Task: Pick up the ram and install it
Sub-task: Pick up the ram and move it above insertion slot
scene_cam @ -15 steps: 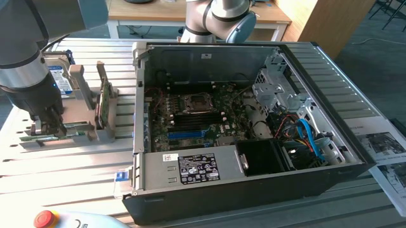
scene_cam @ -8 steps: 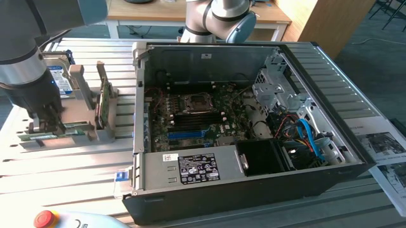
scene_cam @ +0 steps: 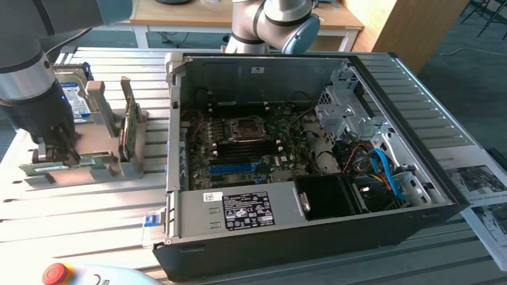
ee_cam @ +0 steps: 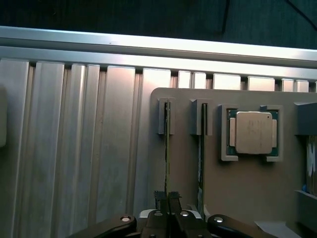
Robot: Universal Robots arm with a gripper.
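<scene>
Black gripper (ee_cam: 167, 198) clamped on the thin green ram stick (ee_cam: 167, 148) in the grey slotted holder's (ee_cam: 247, 188) edge slot, twin stick (ee_cam: 202, 148) just beside, ribbed metal table (ee_cam: 74, 148) open outside

Silver-grey arm (scene_cam: 273, 21) (blue joint cap (scene_cam: 305, 37)), black gripper (ee_cam: 168, 197)

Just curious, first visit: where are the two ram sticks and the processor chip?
Gripped ram (ee_cam: 167, 148): wrist view, thin edge.
Other ram (ee_cam: 202, 158): wrist view, thin edge.
Processor chip (ee_cam: 253, 131): wrist view, lid centre.
</scene>
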